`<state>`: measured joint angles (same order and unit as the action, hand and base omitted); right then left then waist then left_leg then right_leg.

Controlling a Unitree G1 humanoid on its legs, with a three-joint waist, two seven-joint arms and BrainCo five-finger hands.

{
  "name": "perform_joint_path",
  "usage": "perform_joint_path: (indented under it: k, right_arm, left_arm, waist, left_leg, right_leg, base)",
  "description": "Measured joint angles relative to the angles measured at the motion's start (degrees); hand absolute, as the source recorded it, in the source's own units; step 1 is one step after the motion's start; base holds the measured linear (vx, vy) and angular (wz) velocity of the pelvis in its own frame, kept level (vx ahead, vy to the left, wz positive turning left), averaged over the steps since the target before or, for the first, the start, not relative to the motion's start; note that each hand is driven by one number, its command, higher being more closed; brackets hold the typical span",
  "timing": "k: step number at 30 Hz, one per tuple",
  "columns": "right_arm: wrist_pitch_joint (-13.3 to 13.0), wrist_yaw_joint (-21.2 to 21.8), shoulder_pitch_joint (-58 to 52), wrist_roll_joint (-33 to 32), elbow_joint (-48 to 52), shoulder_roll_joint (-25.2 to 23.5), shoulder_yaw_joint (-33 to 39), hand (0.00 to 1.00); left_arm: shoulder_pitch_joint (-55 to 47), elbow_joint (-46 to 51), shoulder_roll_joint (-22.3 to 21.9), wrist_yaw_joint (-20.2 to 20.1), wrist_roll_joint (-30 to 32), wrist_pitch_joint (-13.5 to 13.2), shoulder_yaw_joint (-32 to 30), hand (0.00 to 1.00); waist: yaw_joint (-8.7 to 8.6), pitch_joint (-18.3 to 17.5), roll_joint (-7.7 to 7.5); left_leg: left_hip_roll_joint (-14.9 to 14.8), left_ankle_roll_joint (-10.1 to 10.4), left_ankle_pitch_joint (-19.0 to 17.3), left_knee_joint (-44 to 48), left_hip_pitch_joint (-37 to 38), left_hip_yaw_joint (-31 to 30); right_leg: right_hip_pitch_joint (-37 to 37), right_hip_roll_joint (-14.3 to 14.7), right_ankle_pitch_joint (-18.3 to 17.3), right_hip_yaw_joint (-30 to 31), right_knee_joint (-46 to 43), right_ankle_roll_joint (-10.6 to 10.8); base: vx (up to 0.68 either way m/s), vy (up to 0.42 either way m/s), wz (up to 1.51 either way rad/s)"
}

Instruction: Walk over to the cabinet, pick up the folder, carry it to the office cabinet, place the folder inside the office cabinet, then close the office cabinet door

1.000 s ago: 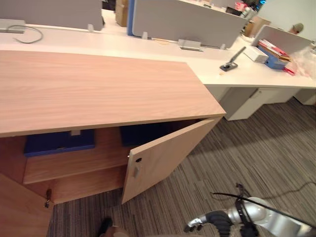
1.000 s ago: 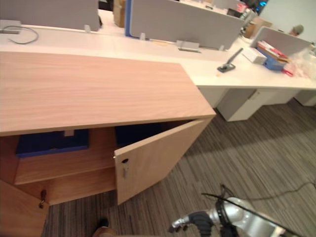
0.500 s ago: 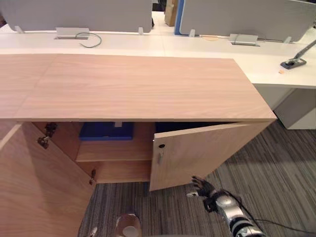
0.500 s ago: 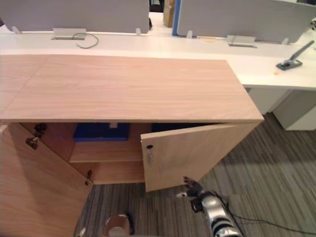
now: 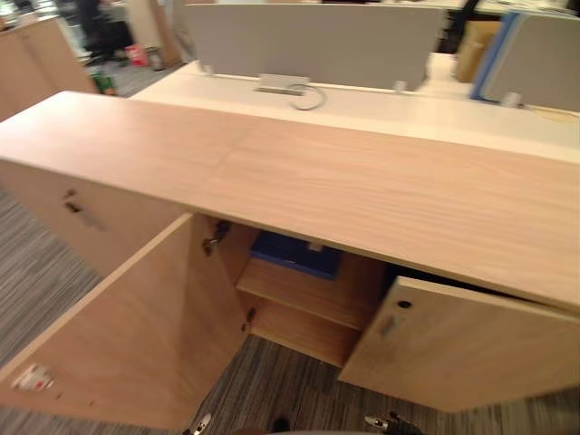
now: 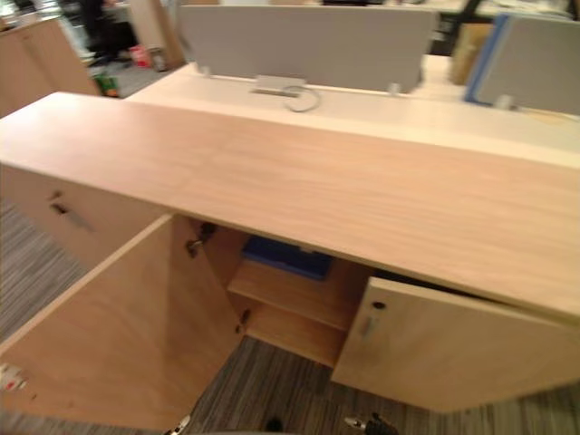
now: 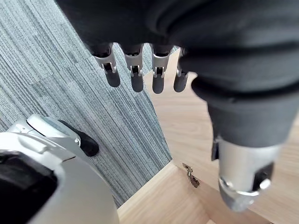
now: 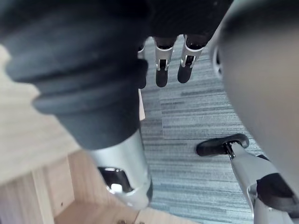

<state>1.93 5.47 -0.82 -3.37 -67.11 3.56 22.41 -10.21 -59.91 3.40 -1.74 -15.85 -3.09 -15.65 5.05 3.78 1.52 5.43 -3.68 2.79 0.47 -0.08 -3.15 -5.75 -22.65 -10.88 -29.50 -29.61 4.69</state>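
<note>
While both doors stand open, the carrying looks finished, since neither hand holds anything. Left hand (image 7: 135, 74): fingers hang straight and slack over the carpet (image 7: 70, 70), beside the left door (image 5: 136, 335), which is swung wide toward the near side. Next right, inside the office cabinet (image 5: 362, 181): blue folder (image 5: 294, 254) lies flat on the upper shelf (image 5: 313, 299), just under the top board. Nothing can be made out in the compartment below. Right door (image 5: 471, 349) is ajar; the space behind it is dark, contents cannot be told. Right hand (image 8: 186, 65): likewise slack and empty. Judged: folder placed, closing the doors remains.
</note>
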Motion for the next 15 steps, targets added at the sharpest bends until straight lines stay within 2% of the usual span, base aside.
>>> perform_joint_path:
  k: [1,2,3,5,7,10,13,15]
  right_arm:
    - [-0.1,-0.1,0.5,-0.1,0.6,-0.8,-0.1,0.00]
    - [-0.2,-0.3,0.7,-0.1,0.7,-1.4,-0.2,0.00]
    - [-0.4,-0.5,0.8,-0.1,0.6,-1.9,-0.2,0.00]
    - [-0.6,-0.6,1.5,0.0,0.0,-3.4,-2.2,0.00]
    - [-0.6,-0.6,1.4,0.1,0.0,-3.7,-2.9,0.00]
    - [-0.7,-0.6,1.3,2.7,0.2,-3.4,-5.1,0.00]
    - [-1.0,-0.6,1.0,4.7,0.1,-2.8,-8.1,0.00]
    - [-1.0,-0.6,1.4,4.8,0.2,-2.6,-9.1,0.00]
  left_arm:
    - [0.7,0.0,0.5,0.3,0.5,-0.1,1.3,0.00]
    - [0.9,0.6,0.8,0.6,1.0,-0.2,1.9,0.00]
    - [1.0,1.5,0.9,0.9,1.4,-0.3,2.3,0.00]
    - [1.0,3.9,1.8,1.6,2.8,-0.7,2.9,0.00]
    - [0.6,4.5,1.7,1.7,2.8,-0.8,3.4,0.00]
    - [0.4,4.8,1.9,1.6,2.3,-0.9,4.1,0.00]
    - [0.4,4.7,1.9,1.5,2.3,-0.9,4.2,0.00]
    - [0.5,4.1,2.1,1.1,1.7,-0.7,4.2,0.00]
  waist:
    - [-0.01,0.4,-0.37]
    - [-0.27,0.3,-0.86]
    - [-0.44,0.3,-1.31]
    - [-0.58,0.1,-3.88]
    - [-0.56,-0.2,-3.92]
    - [-0.80,-0.1,-3.83]
    - [-0.90,0.3,-3.63]
    - [-0.91,1.5,-3.25]
  left_leg:
    - [0.5,0.4,0.3,0.2,-0.6,-2.2]
    - [1.0,0.8,0.5,0.2,-1.1,-3.8]
    - [1.3,1.0,0.7,0.0,-1.3,-4.9]
    - [2.1,2.5,1.7,-0.2,-2.1,-7.6]
    - [0.6,3.7,2.1,-0.2,-3.0,-8.9]
    - [-2.6,5.1,3.0,-0.3,-2.9,-11.6]
    - [-5.0,6.9,3.9,-1.2,-2.9,-13.9]
    - [-5.8,7.5,4.0,-1.0,-3.1,-14.6]
  right_leg:
    - [1.3,2.9,-1.0,10.5,2.8,1.2]
    - [1.6,4.1,-1.1,14.6,5.7,1.9]
    - [1.5,4.7,-1.0,15.5,7.9,2.0]
    - [1.2,5.6,0.9,15.1,16.6,2.8]
    - [0.0,7.3,1.2,14.0,19.3,4.2]
    - [-2.2,11.3,1.7,11.7,21.5,3.4]
    - [-3.6,14.3,2.2,9.6,22.7,2.6]
    - [-3.9,15.2,2.4,9.0,22.9,2.2]
  base:
    - [-0.08,-0.044,1.24]
    - [-0.07,-0.044,0.96]
    - [-0.10,-0.112,0.90]
    - [-0.06,-0.197,0.71]
    - [-0.01,-0.234,0.28]
    - [-0.02,-0.280,0.31]
    - [-0.08,-0.232,0.38]
    - [-0.11,-0.099,0.17]
